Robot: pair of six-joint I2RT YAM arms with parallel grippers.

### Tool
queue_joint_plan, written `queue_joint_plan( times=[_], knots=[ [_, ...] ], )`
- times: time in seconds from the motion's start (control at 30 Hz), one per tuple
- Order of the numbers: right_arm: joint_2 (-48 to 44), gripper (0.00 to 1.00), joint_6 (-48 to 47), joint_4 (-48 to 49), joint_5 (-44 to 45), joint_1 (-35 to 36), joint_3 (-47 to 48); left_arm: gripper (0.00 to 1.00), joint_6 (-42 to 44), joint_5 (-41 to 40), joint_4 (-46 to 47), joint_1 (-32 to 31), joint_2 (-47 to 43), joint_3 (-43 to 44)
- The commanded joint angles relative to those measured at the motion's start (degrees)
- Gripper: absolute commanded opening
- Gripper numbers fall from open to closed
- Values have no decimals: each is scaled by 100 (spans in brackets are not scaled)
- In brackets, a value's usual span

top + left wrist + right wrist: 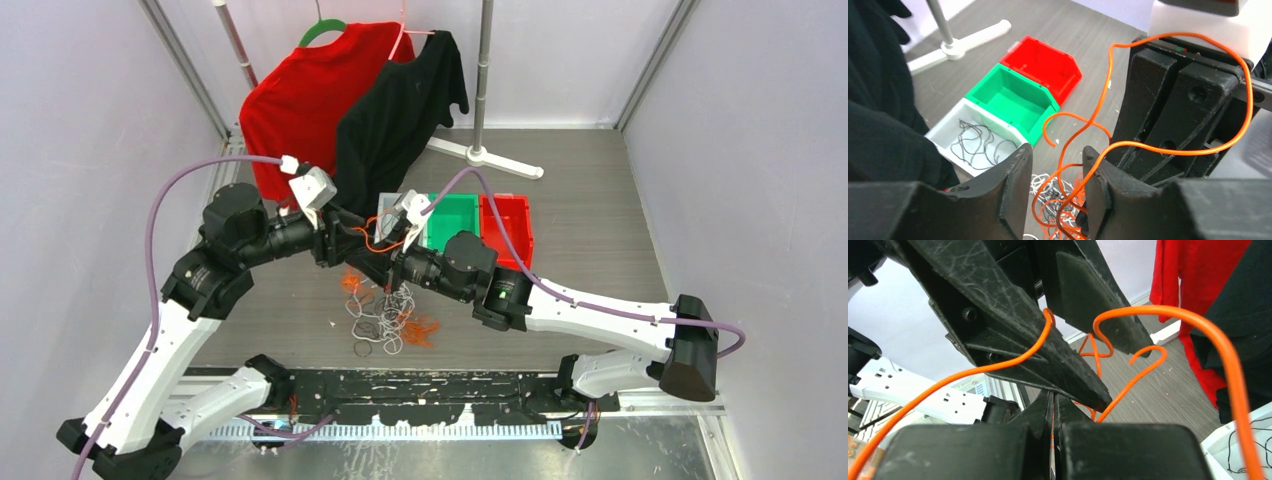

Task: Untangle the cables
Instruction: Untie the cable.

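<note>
A tangled pile of cables [385,318] in orange, white and black lies on the table in front of both arms; it also shows low in the left wrist view [1058,200]. My right gripper [386,268] is shut on an orange cable [1168,320], whose strand sits pinched between the closed jaws [1053,405] and loops up above the pile. My left gripper [348,243] is open right beside it. In the left wrist view the orange cable [1098,105] hangs through the gap between its fingers [1057,152] and drapes over the right gripper's body [1173,115].
A white bin [943,131] with black cables in it, a green bin [1013,80] and a red bin [1058,57] stand in a row behind the grippers. A red shirt [300,95] and a black shirt [400,110] hang on a rack [484,80] at the back.
</note>
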Motion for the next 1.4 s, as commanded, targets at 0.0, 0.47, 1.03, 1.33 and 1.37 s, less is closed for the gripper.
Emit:
queue_joint_plan(
  times=[0.0, 0.47, 1.03, 1.33, 1.37],
  knots=[
    [-97, 1, -157, 176, 12, 52, 296, 36, -159, 776, -300, -4, 78, 309],
    [-211, 42, 565, 1048, 602, 61, -432, 0, -386, 88, 809, -4, -47, 839],
    [-1080, 73, 340, 726, 328, 53, -507, 0, -355, 356, 525, -4, -122, 834],
    [-536, 51, -89, 829, -30, 52, 169, 0, -653, 472, 526, -4, 7, 867],
    [-383, 50, -102, 900, -57, 52, 245, 0, -691, 474, 515, -3, 22, 879]
  ],
)
